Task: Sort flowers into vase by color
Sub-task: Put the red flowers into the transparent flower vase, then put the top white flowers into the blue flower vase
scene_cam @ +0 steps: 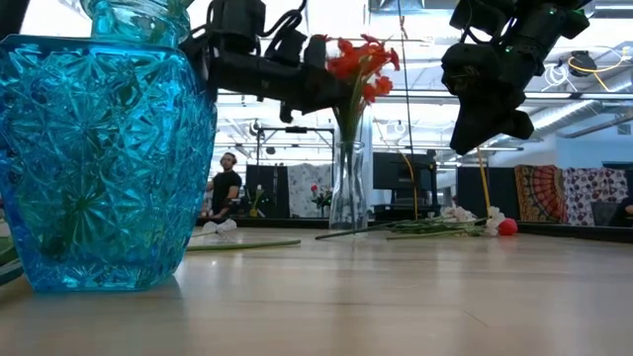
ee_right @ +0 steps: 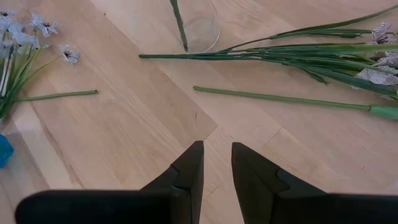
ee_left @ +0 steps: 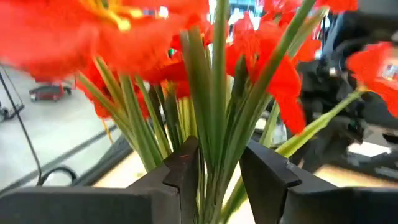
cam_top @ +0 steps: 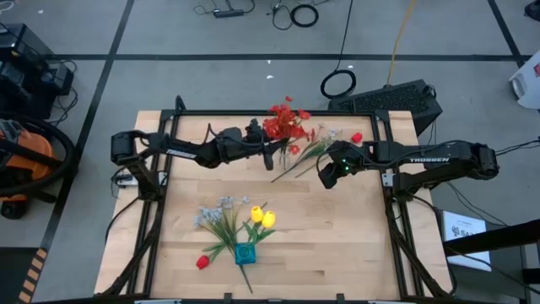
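Red sprays [cam_top: 285, 123] stand upright in the clear vase [scene_cam: 348, 188], green stems between the left pincer's [ee_left: 219, 168] parted fingers; the right pincer [ee_right: 217, 163] hovers slightly apart.

Red sprays [cam_top: 285, 123] stand upright in a clear vase [scene_cam: 348, 193], stems bunched between the parted fingers of the left gripper [ee_left: 219, 180], blooms fanning out above it. Just beyond the right gripper [ee_right: 216, 163], a pale spray [cam_top: 316, 145] lies flat on the wood, long green stems side by side, and a single red bud [cam_top: 357, 138] rests past it. Well in front of both grippers sits a blue vase [cam_top: 244, 253], with yellow tulips [cam_top: 262, 218] and white-lavender sprays [cam_top: 218, 211] lying near it, and another red bud [cam_top: 202, 262] beside it.
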